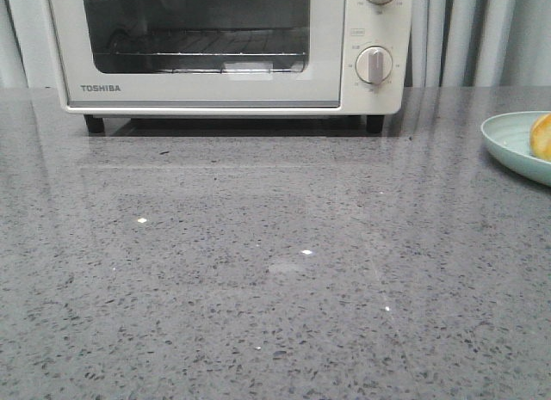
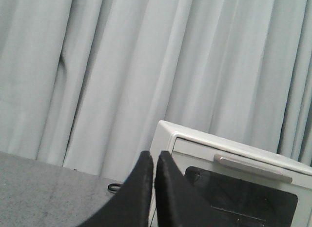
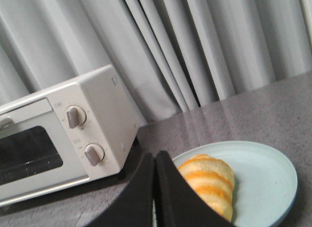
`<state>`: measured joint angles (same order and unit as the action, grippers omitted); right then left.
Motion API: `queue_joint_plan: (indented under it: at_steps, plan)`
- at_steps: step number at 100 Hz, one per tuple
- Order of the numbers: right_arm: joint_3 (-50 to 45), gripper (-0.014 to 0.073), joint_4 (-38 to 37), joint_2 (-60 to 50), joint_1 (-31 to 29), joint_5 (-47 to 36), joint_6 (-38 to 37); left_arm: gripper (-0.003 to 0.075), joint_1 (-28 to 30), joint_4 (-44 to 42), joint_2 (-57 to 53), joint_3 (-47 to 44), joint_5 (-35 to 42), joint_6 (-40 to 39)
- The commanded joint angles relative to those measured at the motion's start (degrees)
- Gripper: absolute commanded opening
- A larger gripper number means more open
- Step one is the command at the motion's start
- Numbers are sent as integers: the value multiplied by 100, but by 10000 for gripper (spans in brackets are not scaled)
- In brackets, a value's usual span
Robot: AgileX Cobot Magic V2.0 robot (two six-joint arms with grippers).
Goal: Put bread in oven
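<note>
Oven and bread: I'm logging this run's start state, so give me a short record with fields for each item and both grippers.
oven: door shut, at the table's far edge
bread: on the plate, right of the oven
table: grey speckled stone
left gripper: jaws shut, holding nothing, facing the oven
right gripper: jaws shut, holding nothing, just in front of the bread

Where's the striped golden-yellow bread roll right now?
The striped golden-yellow bread roll lies on the pale blue-green round plate at the front view's right edge, on the grey speckled countertop, right of the closed cream-white toaster oven.
</note>
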<state>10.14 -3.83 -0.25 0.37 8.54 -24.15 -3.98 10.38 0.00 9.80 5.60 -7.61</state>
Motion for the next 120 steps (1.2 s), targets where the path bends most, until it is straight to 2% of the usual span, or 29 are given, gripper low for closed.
queue_joint_plan:
  at_steps: [1,33,70,82,106,120]
  plan:
    - [387,-67,1,245,170,78,-11,-22,-29,25,212,428,134,-50]
    - [1121,-67,1,1328,865,733,32,-21,-29,-145,1445,1455,-46,-25]
    - [2483,-67,1,2853,932,1940,441,-21,-88,-145,3007,2523,-1,-25]
    - [2853,-67,1,3226,932,2262,512,-21,-469,-196,3424,2735,202,-25]
    - [3269,-67,1,3587,932,2665,551,-21,-1838,-755,4453,3135,849,-25]
    - [3473,-67,1,3630,932,3048,716,-21,-2208,-792,5211,3542,932,-25]
